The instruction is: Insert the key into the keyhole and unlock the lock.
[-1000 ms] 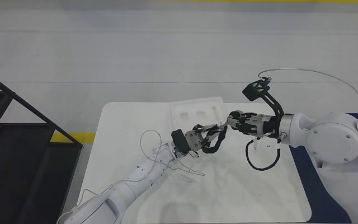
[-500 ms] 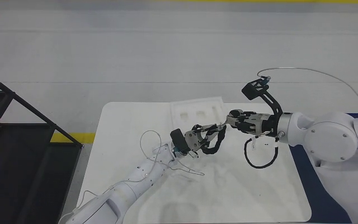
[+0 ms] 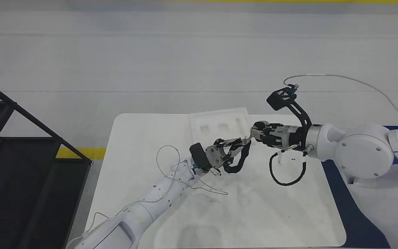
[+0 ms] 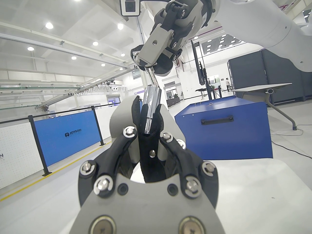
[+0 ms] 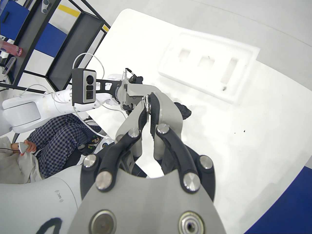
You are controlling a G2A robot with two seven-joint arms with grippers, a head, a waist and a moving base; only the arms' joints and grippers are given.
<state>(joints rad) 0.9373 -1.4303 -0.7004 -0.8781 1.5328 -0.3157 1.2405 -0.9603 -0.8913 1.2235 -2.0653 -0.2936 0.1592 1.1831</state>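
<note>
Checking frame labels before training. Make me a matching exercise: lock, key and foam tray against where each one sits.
Things:
1. lock
2. key
3. foam tray

Places:
A. lying on the table
B. clamped in the jaws of the right gripper
C. clamped in the jaws of the left gripper

Pairs: 1-C; 2-B; 3-A
</note>
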